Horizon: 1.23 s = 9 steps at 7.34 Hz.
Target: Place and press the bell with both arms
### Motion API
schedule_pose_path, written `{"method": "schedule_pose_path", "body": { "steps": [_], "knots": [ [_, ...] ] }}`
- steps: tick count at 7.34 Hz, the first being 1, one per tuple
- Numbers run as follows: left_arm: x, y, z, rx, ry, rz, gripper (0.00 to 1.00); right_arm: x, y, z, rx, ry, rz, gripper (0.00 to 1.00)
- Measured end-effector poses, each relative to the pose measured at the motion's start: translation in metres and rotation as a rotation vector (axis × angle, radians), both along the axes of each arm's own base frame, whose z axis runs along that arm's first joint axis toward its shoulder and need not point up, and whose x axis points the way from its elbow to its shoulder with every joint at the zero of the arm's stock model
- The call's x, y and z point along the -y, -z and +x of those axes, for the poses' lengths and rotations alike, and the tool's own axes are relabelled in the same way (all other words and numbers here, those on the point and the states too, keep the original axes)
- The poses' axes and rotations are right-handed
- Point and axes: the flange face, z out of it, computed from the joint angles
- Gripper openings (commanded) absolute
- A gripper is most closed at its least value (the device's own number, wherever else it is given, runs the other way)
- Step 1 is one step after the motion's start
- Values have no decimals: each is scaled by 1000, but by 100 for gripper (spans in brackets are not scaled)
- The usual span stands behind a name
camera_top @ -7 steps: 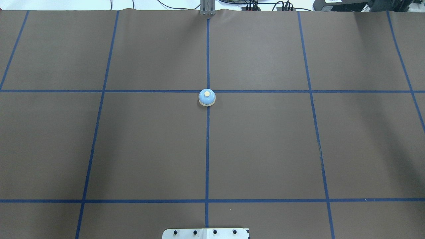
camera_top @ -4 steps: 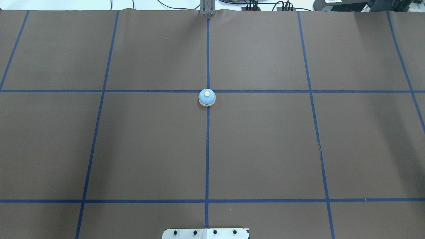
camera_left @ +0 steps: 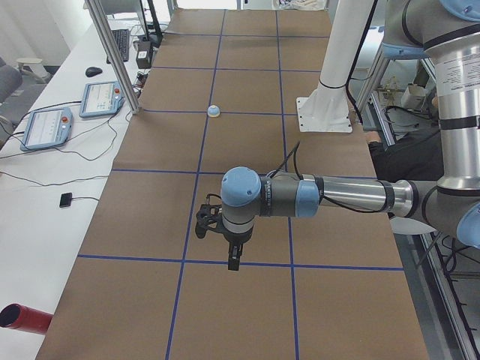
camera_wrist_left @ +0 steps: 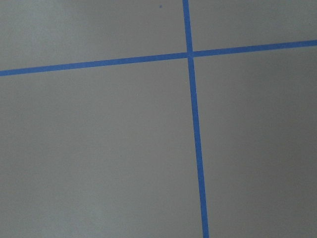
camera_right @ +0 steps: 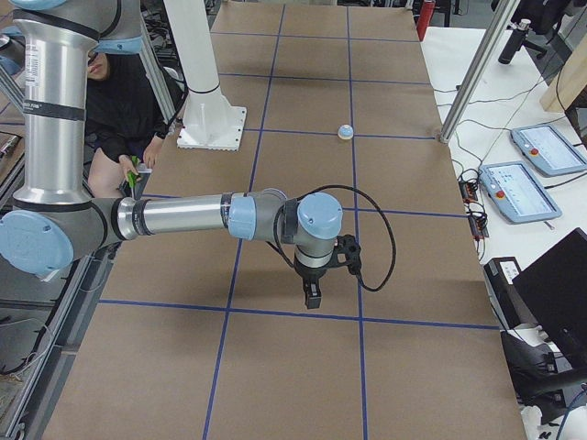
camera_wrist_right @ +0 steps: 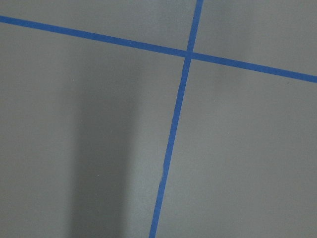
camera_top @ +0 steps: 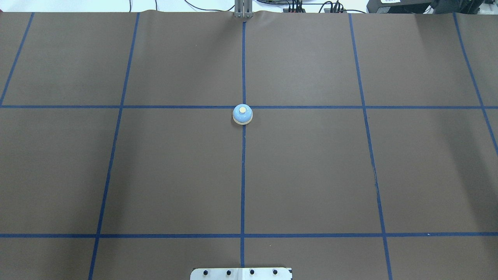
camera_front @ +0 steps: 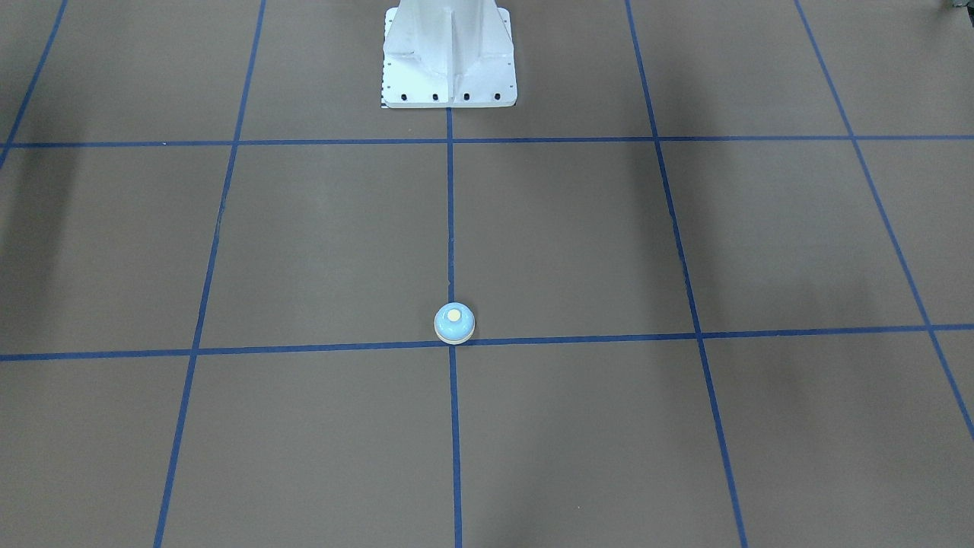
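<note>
The light-blue bell [camera_top: 242, 114] with a cream button stands upright on the brown mat at the crossing of two blue tape lines. It also shows in the front view [camera_front: 454, 323], the left view [camera_left: 214, 111] and the right view [camera_right: 345, 132]. My left gripper [camera_left: 234, 260] points down above the mat, far from the bell toward the table's left end. My right gripper [camera_right: 312, 296] points down toward the table's right end, also far from the bell. Each shows only in a side view, so I cannot tell whether it is open or shut. Both wrist views show only mat and tape.
The white bolted pedestal [camera_front: 449, 57] stands at the robot's edge of the table. A metal post [camera_top: 243, 9] stands at the far edge. Control tablets [camera_left: 45, 126] and a red cylinder [camera_left: 21, 318] lie on the side table. A person [camera_right: 128, 101] sits behind the robot.
</note>
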Motion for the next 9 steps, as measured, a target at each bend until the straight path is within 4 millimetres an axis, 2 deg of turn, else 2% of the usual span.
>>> {"method": "schedule_pose_path", "body": {
  "steps": [4,9],
  "knots": [
    [-18,-16,0,-4,-11,-23,100,10,3,0,5,-74,18,100],
    [-17,-14,1,-7,17,-35,100,10,4,-1,12,-84,14,100]
  ]
}}
